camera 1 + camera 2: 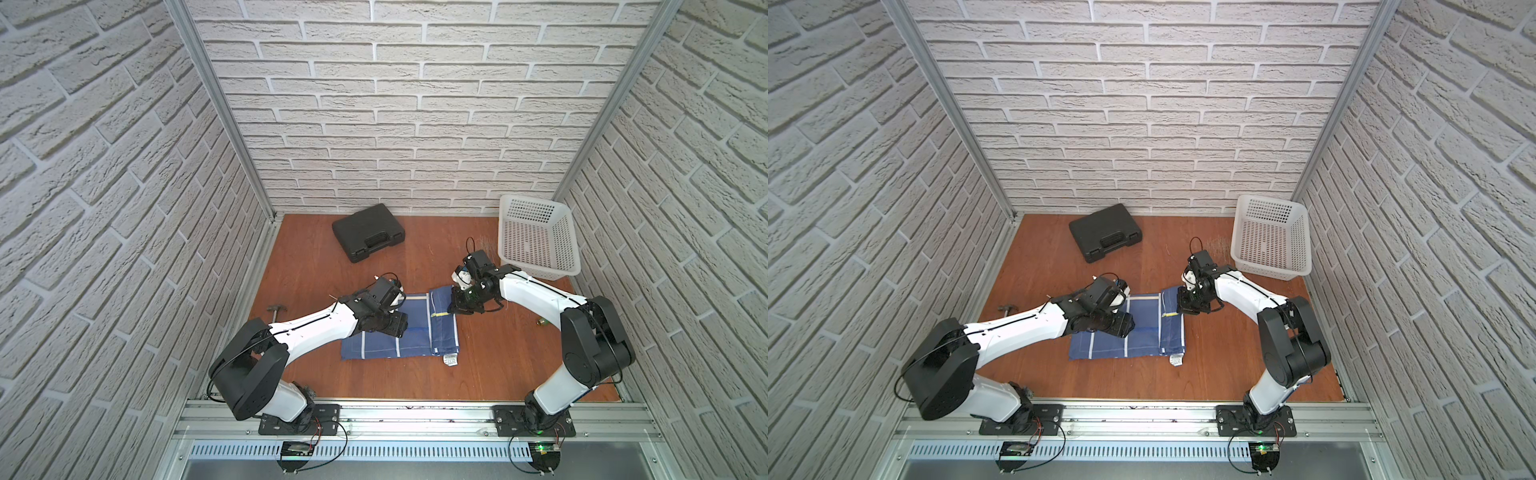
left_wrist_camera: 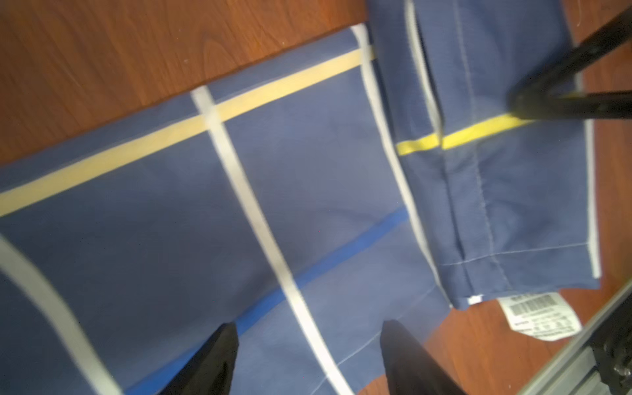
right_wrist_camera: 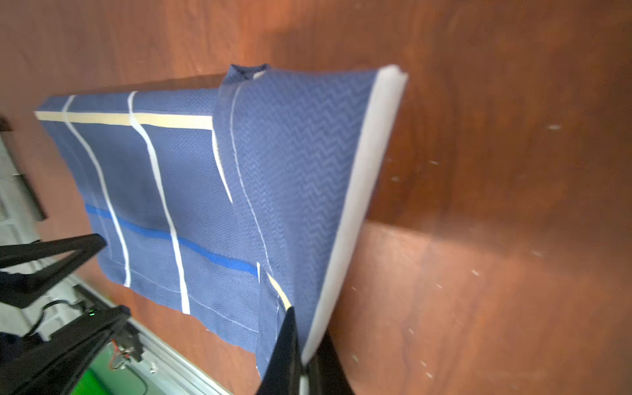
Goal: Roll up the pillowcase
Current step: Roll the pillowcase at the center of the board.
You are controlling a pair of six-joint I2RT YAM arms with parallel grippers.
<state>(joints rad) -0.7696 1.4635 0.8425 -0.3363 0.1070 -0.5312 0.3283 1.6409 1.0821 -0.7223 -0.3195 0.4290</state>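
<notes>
**Pillowcase** [image 1: 386, 338]: we list it lying on the wooden table [image 1: 498, 374] between the two arms. It is mostly flat, with its right-hand end folded over onto itself. A white label [image 1: 450, 360] sticks out at the near corner of that fold.

**Right gripper** [image 3: 306, 337]: we record its jaws closed tight on the fold's white-trimmed outer edge, close to the yellow stripe [image 2: 478, 131].

**Left gripper** [image 2: 307, 328]: we find its jaws standing well apart over the flat part, gripping nothing.

**Also entered:** a black case [image 1: 368, 232] by the back wall and a white basket [image 1: 536, 241] in the far right corner, both well apart from the cloth.
</notes>
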